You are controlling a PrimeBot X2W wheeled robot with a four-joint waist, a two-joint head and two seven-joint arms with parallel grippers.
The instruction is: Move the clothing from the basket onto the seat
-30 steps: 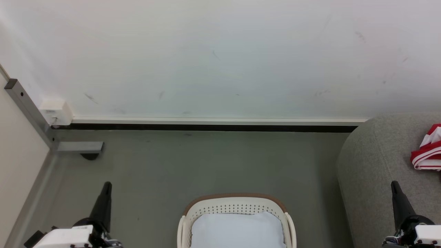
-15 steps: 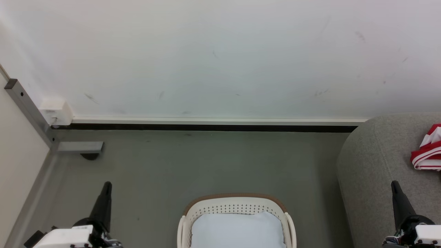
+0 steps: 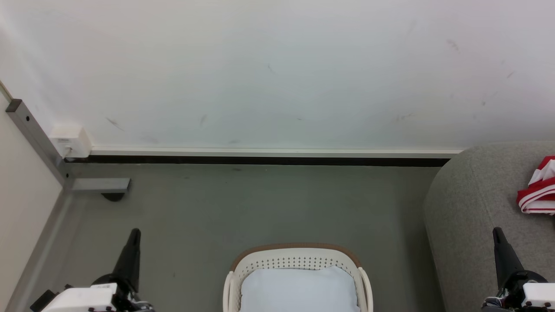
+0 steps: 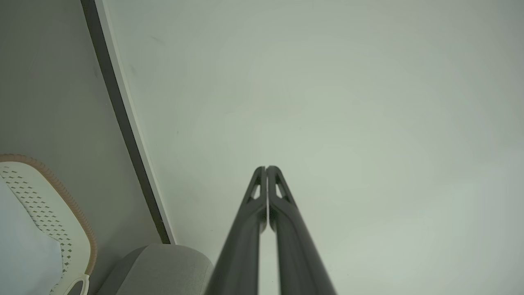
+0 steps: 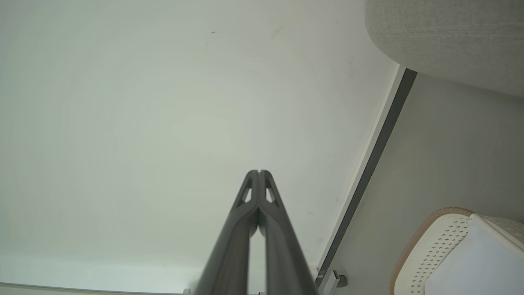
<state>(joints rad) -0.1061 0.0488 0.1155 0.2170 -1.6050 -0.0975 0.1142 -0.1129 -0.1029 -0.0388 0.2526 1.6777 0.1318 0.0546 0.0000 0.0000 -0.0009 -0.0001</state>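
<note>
While both arms sit low in the corners of my head view, I read the left gripper as closed and empty: its two dark fingers meet tip to tip and point up toward the wall, and my left wrist view confirms there's no gap at the tips. Behind it, a grey metal post slants up the left edge, with a small white box where it meets the skirting. At bottom centre stands the basket. Only its far curved end is in view, brown rim band arching across, with a flat white sheet lying inside. The frame's lower edge cuts it off, so I cannot tell its long axis. To the right rises the seat, a light-grey woven block with a rounded corner. A red-and-white jersey lies bunched on top of the seat, well apart from the basket. Its striped trim slants upward to the right, and it runs out of frame at the right edge, so I cannot tell its full length. Below it, the right gripper is likewise closed on nothing, fingers together and pointing up. The floor is plain grey-green. A dark skirting strip with a pale cap runs across, and above it is a scuffed white wall.
</note>
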